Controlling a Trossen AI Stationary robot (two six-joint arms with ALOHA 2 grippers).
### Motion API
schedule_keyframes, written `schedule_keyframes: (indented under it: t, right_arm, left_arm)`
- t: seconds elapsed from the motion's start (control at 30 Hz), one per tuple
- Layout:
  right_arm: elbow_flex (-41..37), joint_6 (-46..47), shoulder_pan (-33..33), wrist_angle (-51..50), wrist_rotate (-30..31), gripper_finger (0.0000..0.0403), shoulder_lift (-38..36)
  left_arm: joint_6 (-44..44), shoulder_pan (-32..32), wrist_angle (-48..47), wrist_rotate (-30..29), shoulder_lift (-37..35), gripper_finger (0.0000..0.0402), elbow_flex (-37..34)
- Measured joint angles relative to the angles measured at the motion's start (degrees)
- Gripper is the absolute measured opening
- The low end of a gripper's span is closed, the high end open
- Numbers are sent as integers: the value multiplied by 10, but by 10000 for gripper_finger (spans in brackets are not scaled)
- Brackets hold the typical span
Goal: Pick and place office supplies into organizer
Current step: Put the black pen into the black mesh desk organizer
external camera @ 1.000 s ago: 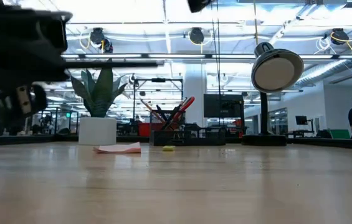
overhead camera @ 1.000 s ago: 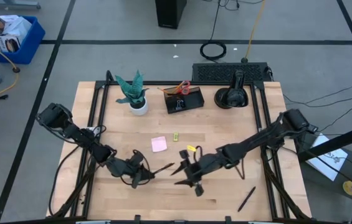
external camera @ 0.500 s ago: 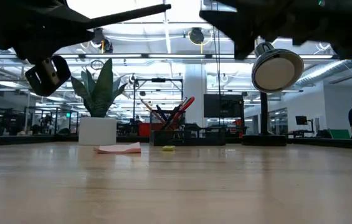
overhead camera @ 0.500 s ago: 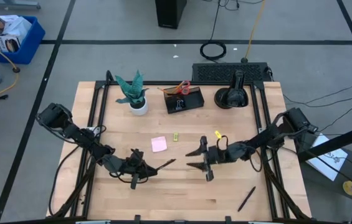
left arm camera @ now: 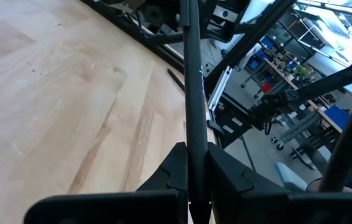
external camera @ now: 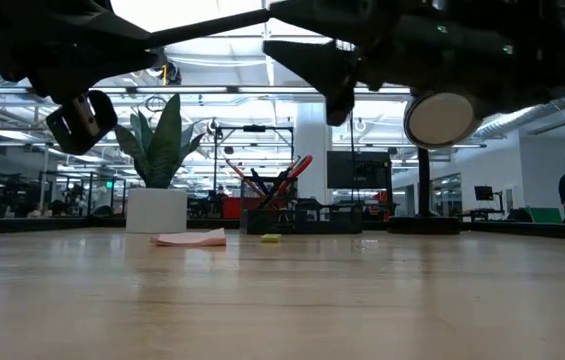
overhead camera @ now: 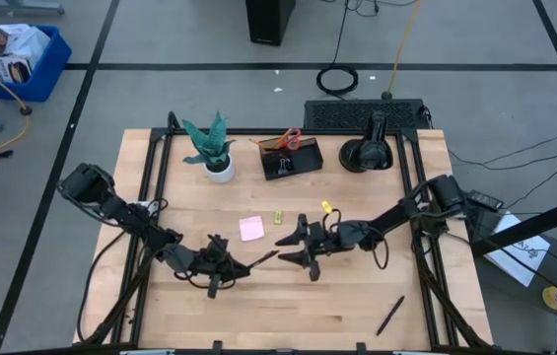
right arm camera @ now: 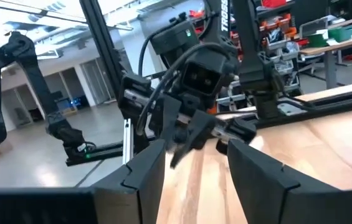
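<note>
black pen (left arm camera: 191, 93) clamped between left gripper (overhead camera: 227, 266) fingers; right gripper (overhead camera: 293, 250) half-open, empty

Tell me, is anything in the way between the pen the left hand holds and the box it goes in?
Yes, partly. The left hand grips the pen. The right hand, open, hangs just past the pen's tip, toward the box. Beyond it, nothing visible blocks the way.

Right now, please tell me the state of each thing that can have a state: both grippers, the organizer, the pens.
Left gripper: shut on a black pen, held above the table.
Right gripper: open, empty, facing the left gripper.
Dark translucent organizer: upright, holding red-handled scissors.
Second black pen: lying flat near the table's front edge.
</note>
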Motion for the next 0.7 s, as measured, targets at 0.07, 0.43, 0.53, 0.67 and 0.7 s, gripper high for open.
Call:
schedule_keyframes:
  t: [0.07,0.43,0.53,0.67,0.7]
  right_arm:
    - [19,1,-1,-12,2,168,9]
    - [63,-3,-10,-26,-27,168,33]
    - [63,-4,-10,-24,-34,158,34]
    - [63,-4,-10,-31,-41,121,34]
    - [63,-7,-10,-31,-41,108,34]
  left_arm:
    - [1,0,0,2,0,25,0]
    - [-1,0,-1,1,0,30,0]
    - [2,0,-1,0,0,21,0]
    - [3,0,-1,-7,0,27,0]
    - [3,0,-1,-7,0,31,0]
